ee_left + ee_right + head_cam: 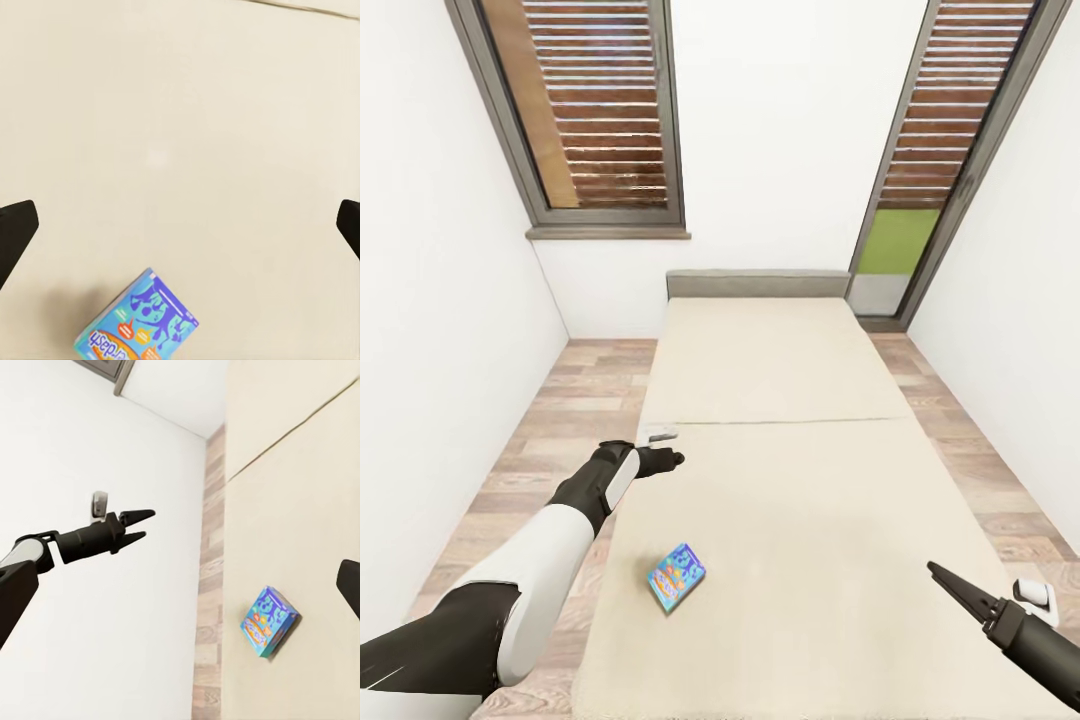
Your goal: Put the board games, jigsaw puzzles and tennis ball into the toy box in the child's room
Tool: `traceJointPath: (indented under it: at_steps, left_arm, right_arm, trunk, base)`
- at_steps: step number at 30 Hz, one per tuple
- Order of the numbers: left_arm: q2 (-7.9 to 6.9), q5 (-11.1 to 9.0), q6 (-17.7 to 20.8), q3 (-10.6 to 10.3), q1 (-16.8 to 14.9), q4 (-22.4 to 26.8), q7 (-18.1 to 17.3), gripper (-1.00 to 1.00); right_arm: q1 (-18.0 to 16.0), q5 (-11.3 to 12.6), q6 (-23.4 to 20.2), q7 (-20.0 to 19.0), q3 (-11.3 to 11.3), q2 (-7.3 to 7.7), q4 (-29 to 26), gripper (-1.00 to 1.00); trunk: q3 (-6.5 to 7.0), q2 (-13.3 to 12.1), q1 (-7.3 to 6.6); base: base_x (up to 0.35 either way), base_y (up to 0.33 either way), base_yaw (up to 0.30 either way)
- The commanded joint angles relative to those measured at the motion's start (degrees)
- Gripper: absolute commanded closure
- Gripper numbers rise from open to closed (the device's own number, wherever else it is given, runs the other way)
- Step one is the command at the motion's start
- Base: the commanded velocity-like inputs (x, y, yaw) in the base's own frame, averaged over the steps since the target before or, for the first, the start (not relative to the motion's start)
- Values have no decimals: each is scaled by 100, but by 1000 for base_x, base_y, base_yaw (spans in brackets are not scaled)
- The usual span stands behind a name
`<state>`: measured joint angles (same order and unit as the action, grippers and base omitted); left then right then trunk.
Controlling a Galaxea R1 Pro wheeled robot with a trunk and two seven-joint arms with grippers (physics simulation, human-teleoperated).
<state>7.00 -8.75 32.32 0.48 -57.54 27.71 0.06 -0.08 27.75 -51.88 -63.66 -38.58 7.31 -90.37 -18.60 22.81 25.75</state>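
Head view: we are looking down at a beige bed [790,480] running toward the far wall, wood floor [530,450] on both sides, slatted windows [600,110] behind. A blue board game [677,577] is lying flat on the mattress near its left edge, close to us. The left gripper [665,462] is hanging over the bed's left edge, beyond the box and apart from it, holding nothing. The right gripper [950,585] is showing low on the right, well apart from the box; we cannot tell its jaw state here.

Left wrist view: we are seeing the box [139,322] on the bedsheet below, dark fingertips [15,229] at both picture edges, jaws spread wide.

Right wrist view: we are seeing the box [268,621] near the mattress edge, and the left gripper [139,526] with its fingers spread wide; the right fingertips [15,592] are sitting at opposite edges, jaws spread, empty
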Motion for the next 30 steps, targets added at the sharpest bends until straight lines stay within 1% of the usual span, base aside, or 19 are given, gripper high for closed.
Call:
traceJointPath:
  at_steps: [1, 5, 7, 9, 10, 11, 12, 13, 14, 17, 21, 22, 25, 30]
  left_arm:
    - [2, -31, 30, 8, -3, 7, 3, -100]
    - [5, -31, 29, 11, -3, 7, 3, -100]
    - [7, -30, 29, 12, -3, 7, 3, -100]
    - [9, -30, 29, 13, -3, 7, 3, -100]
    - [10, -30, 29, 13, -3, 7, 3, -100]
    - [11, -30, 29, 13, -3, 7, 3, -100]
    - [11, -30, 29, 13, -3, 7, 3, -100]
    - [11, -30, 29, 13, -3, 7, 3, -100]
    - [12, -30, 29, 13, -3, 7, 3, -100]
    - [12, -30, 29, 14, -3, 7, 3, -100]
    - [12, -30, 27, 14, -3, 7, 3, -100]
    - [15, -30, 25, 14, -1, 7, 3, -100]
    - [18, -30, 23, 14, 1, 7, 3, -100]
    - [20, -30, 21, 14, 0, 7, 3, -100]
  right_arm:
    - [-1, 25, -29, -15, -5, 4, -8, -100]
    - [1, 45, -31, -121, -8, 41, -23, -100]
    - [3, 53, -32, -265, -8, 78, -30, -100]
    - [2, 60, -32, -495, -9, 119, -35, -100]
    - [3, 63, -31, -652, -9, 137, -38, -100]
    - [5, 66, -22, -1026, -18, 163, -43, -100]
    - [5, 68, -12, -1236, -33, 174, -46, -100]
    - [5, 68, -12, -1236, -33, 174, -46, -100]
    - [6, 66, 18, -1662, -96, 187, -49, -100]
    - [7, 59, 76, -2103, -279, 190, -50, -100]
    - [8, 55, 161, -2356, -587, 185, -46, -100]
    - [8, 55, 186, -2421, -700, 178, -45, -100]
    - [8, 55, 208, -2478, -801, 177, -34, -100]
    - [8, 36, 223, -2513, -872, 176, -16, -100]
  trunk:
    - [-19, 10, 3]
    - [-56, 10, 3]
    - [-75, 10, 3]
    - [-94, 10, 3]
    - [-103, 10, 3]
    - [-113, 10, 3]
    - [-122, 10, 3]
    - [-131, 10, 3]
    - [-141, 10, 3]
    - [-169, 10, 3]
    - [-207, 10, 3]
    - [-216, 10, 3]
    - [-244, 10, 3]
    - [-291, 10, 3]
  base:
    - [0, 0, 0]
    - [0, 0, 0]
    - [0, 0, 0]
    - [0, 0, 0]
    - [0, 0, 0]
    - [0, 0, 0]
    - [0, 0, 0]
    - [0, 0, 0]
    - [0, 0, 0]
    - [0, 0, 0]
    - [0, 0, 0]
    - [0, 0, 0]
    - [0, 0, 0]
    - [0, 0, 0]
